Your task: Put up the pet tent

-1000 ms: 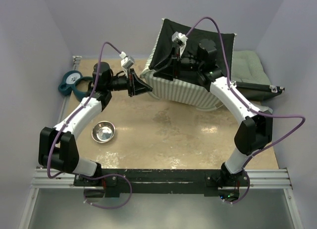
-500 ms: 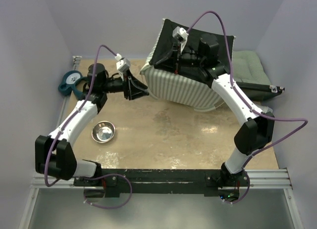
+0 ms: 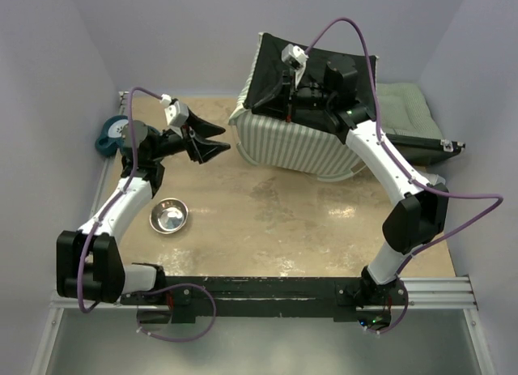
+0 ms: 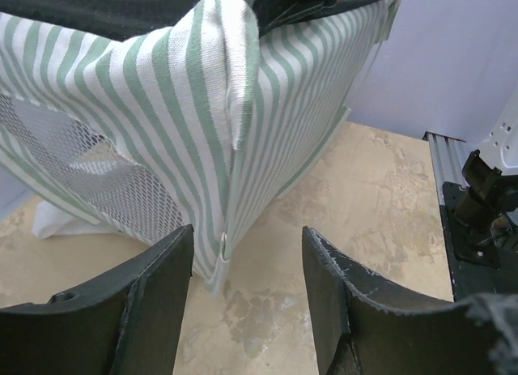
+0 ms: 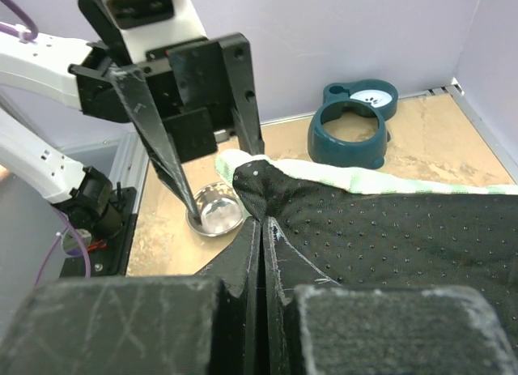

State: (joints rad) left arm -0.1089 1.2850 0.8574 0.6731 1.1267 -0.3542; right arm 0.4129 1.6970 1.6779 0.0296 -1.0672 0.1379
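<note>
Right gripper [image 5: 261, 221] clamped on black top of pet tent [image 5: 364, 229], left gripper [image 4: 247, 233] spread, facing striped corner seam [image 4: 235, 108]: hold top taut, close squarely on seam, clear of mesh [image 4: 97, 172].

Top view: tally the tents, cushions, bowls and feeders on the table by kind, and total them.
pet tent: 1
green cushion: 1
steel bowl: 1
teal feeder: 1
Total: 4

Tent [image 3: 295, 140] at back centre, cushion [image 3: 409, 108] just right; bowl [image 3: 169, 216] front left, water dish [image 3: 109, 138] behind.
</note>
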